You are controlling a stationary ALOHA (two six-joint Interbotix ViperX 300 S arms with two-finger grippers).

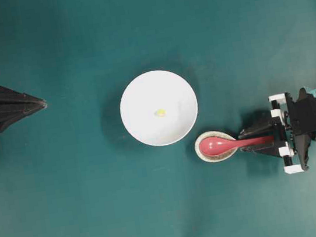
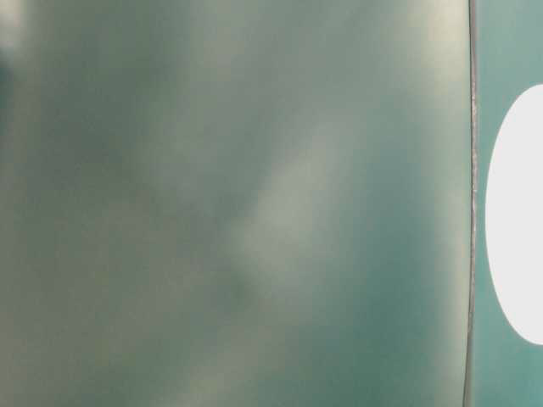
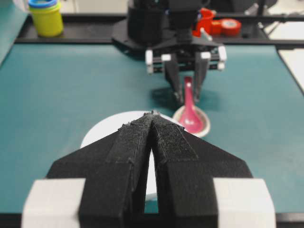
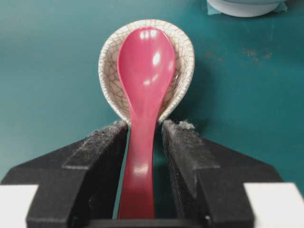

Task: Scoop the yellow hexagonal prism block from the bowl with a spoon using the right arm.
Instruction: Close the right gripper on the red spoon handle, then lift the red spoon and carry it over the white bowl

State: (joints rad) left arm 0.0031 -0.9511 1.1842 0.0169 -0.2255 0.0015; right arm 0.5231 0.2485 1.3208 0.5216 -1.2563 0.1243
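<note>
In the right wrist view, nearest the lens, the right end effector [image 4: 145,130] is straddling the handle of the spoon [image 4: 145,76], its two fingers [image 4: 102,152] standing narrowly apart on either side. Slim gaps seem to remain between pads and handle, so I cannot tell whether the grip is made yet. Just beyond, the spoon's scoop is lying in the small crackled beige dish [image 4: 107,71], and a sliver of the bowl [image 4: 242,7] is showing at the far edge.

To do this step well, in my judgement, the fingers should be closing squarely on the handle's flat sides, centred, so the glossy handle is not rolling or squirting out. The lift should be going straight up so the scoop clears the dish rim without dragging the dish along.

From overhead, the spoon [image 1: 232,142] is pointing its scoop left, the dish [image 1: 205,154] is sitting just beside the bowl [image 1: 137,95], and the yellow hexagonal prism block [image 1: 160,113] is resting near the middle of the bowl's floor, well apart from the spoon. On the far side of the green worktop [image 1: 88,211], the left end effector [image 1: 39,103] is hanging idle, its fingers pressed together and empty.

No writing or brand mark is legible anywhere; the table-level view is giving mostly blur.
</note>
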